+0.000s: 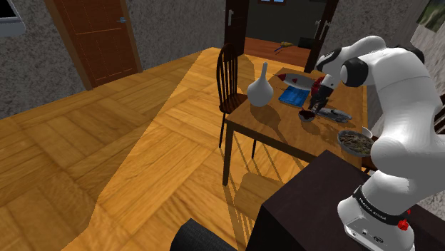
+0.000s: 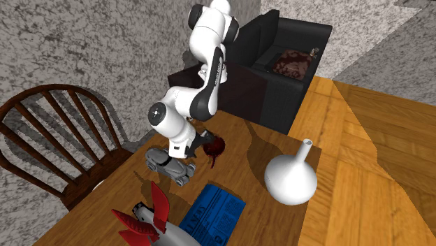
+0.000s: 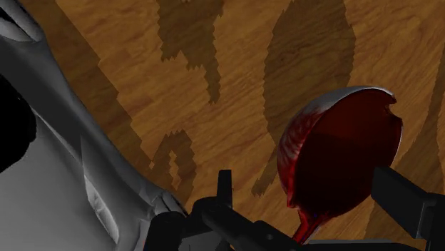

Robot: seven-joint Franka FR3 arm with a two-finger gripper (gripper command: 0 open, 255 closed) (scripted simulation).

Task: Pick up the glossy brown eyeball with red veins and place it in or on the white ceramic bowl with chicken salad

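1. The eyeball [image 3: 342,153], a glossy dark red-brown shell with a veined rim, was seen lying on the wooden table [image 1: 267,123], in the gap between the jaws.
2. The gripper [image 3: 308,187] was found just above the tabletop with its jaws held apart. One jaw was plainly clear of the eyeball. Whether the other touched it could not be told.
3. A grey moulded object [image 3: 64,171] was seen on the table just outside the jaw farther from the eyeball.
4. The white bowl [image 1: 354,142], filled with a dark mixed salad, was placed near the jaws on the side toward the stand [image 1: 335,207], at the table's edge and apart from the eyeball.
5. A flat blue box [image 1: 293,95] was laid near the jaws on the side away from the stand, with a red-and-grey rocket toy [image 1: 292,78] just beyond it.
6. A white long-necked vase [image 1: 260,87] was stood well apart from the jaws, at the table's far side.
7. A dark wooden chair [image 1: 232,75] was drawn up to the table beyond the vase.
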